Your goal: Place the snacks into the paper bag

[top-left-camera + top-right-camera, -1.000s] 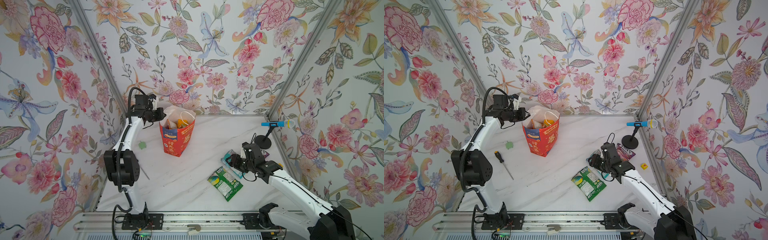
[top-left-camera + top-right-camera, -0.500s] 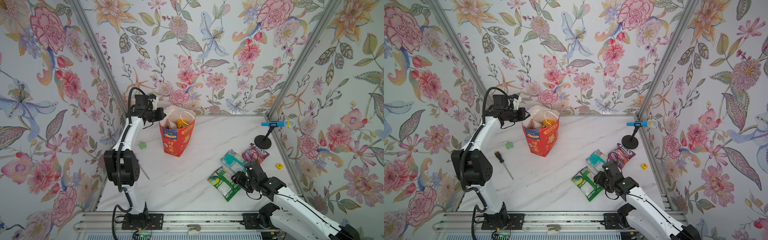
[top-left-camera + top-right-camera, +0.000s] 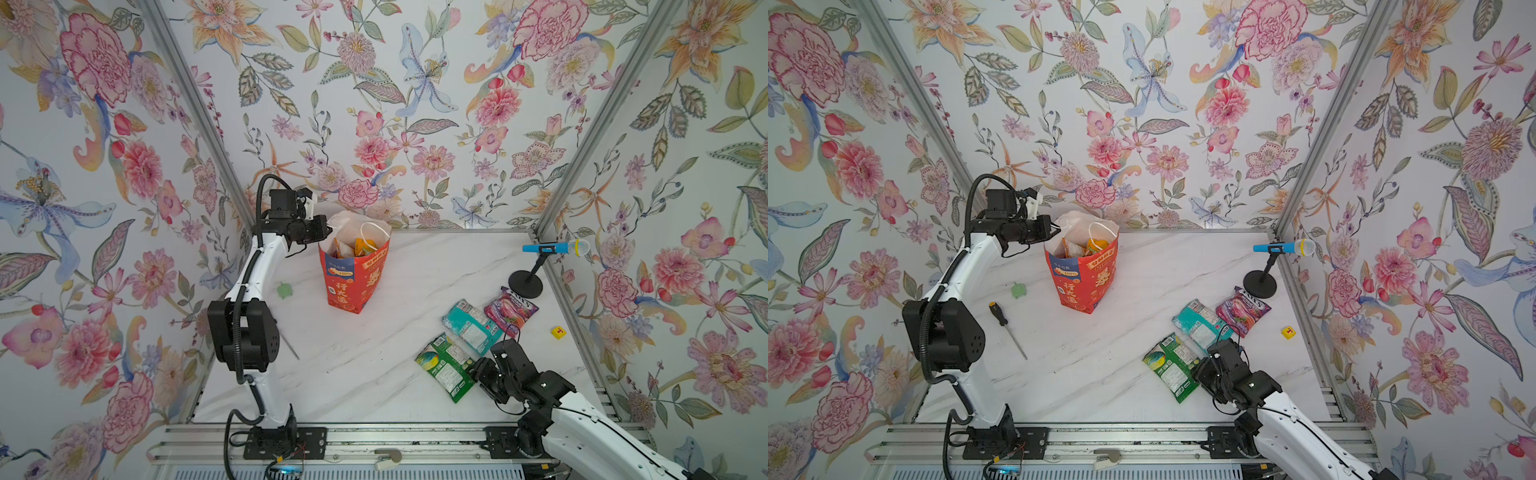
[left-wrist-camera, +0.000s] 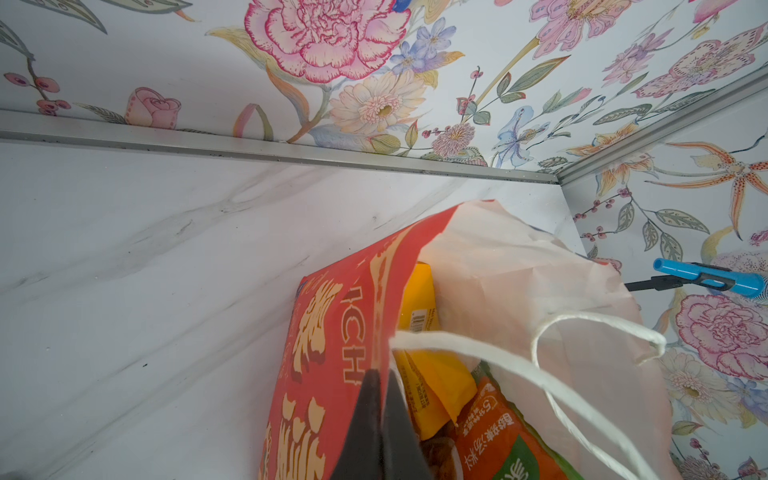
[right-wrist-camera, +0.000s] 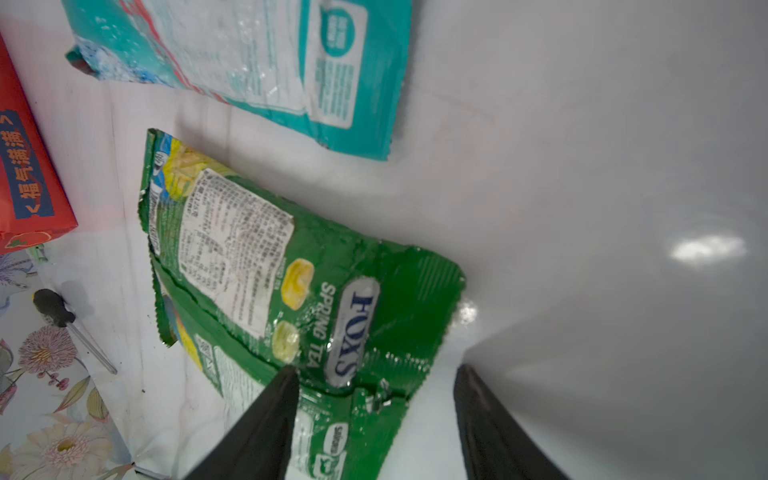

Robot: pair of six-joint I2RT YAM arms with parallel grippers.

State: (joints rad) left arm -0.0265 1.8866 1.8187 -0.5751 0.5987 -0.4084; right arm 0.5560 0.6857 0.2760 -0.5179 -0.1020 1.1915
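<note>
Nearest, the right gripper has drawn back from the teal packet to the green packet, lower right in both top views. Its jaws are open astride the packet's near corner, so this is probably the next pick. The purple packet lies beyond. Upper centre, the left gripper pinches the rim of the paper bag, which holds several snacks. The marble table is white and the walls floral.

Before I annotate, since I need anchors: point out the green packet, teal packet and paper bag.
green packet (image 3: 446, 372): in a top view, its middle.
teal packet (image 3: 472, 328): in a top view, its middle.
paper bag (image 3: 369, 280): in a top view, red front wall.
</note>
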